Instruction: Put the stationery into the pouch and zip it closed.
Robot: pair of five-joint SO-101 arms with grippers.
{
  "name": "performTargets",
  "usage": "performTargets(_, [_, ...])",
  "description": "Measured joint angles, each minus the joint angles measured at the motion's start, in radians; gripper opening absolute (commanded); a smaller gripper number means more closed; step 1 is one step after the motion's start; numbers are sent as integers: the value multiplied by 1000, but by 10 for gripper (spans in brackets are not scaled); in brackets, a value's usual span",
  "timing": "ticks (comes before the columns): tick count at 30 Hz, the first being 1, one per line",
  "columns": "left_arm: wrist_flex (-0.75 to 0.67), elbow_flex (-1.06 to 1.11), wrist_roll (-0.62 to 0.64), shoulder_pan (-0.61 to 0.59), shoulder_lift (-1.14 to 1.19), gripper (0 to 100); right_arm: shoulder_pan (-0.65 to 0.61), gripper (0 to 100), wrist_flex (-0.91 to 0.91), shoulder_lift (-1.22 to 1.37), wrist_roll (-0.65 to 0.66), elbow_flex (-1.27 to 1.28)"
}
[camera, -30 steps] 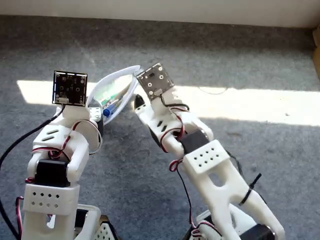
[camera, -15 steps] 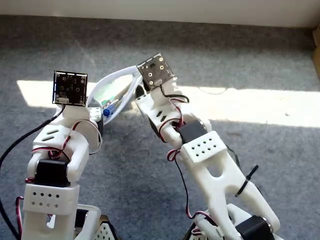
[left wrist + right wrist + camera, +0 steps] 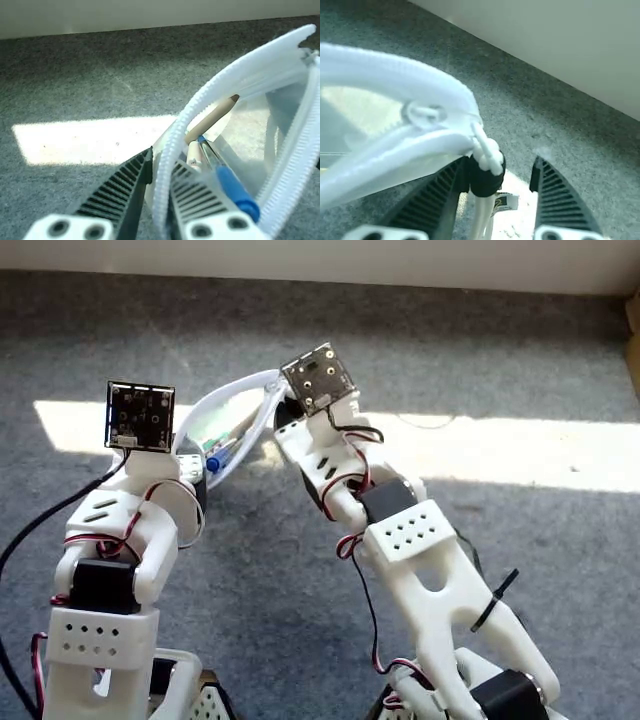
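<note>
Between left end effector point(image 3: 161, 161) jaws, unzipped pouch point(image 3: 250, 67) rim.

Pens point(image 3: 226, 181) in pouch point(image 3: 235, 80), between both arms point(image 3: 130, 530)

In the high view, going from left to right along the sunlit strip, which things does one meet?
left arm's wrist camera → pouch → right arm's wrist camera → sunlit carpet

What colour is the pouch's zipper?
White: the clear pouch's toothed zipper shows best in the left wrist view.
</note>
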Motion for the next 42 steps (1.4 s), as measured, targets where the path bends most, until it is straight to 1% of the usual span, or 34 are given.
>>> performTargets(3, [0, 0, 0, 0, 0, 7, 0, 76, 0, 0, 0, 0])
performTargets(7, [0, 0, 0, 0, 0, 7, 3, 50, 0, 0, 0, 0])
performTargets(10, [0, 0, 0, 0, 0, 7, 5, 2, 0, 0, 18, 0])
performTargets(13, [0, 0, -2, 0, 0, 7, 9, 5, 0, 0, 80, 0])
performTargets(17, [0, 0, -2, 0, 0, 7, 12, 5, 0, -34, 112, 18])
performTargets(23, [0, 0, -2, 0, 0, 10, 12, 5, 0, -295, 121, 166])
performTargets(24, [0, 0, -2, 0, 0, 22, 12, 5, 0, -339, 127, 190])
performTargets(26, [0, 0, -2, 0, 0, 77, 11, 5, -2, -408, 146, 241])
performTargets(28, [0, 0, -2, 0, 0, 137, 11, 5, -2, -453, 161, 292])
performTargets(30, [0, 0, 5, 0, 0, 172, 11, 5, 6, -489, 175, 328])
performTargets(35, [-5, 2, 63, 0, 0, 181, -8, 5, 149, -580, 183, 351])
performTargets(42, [-2, 11, 69, 0, 0, 181, -74, 5, 423, -743, 183, 351])
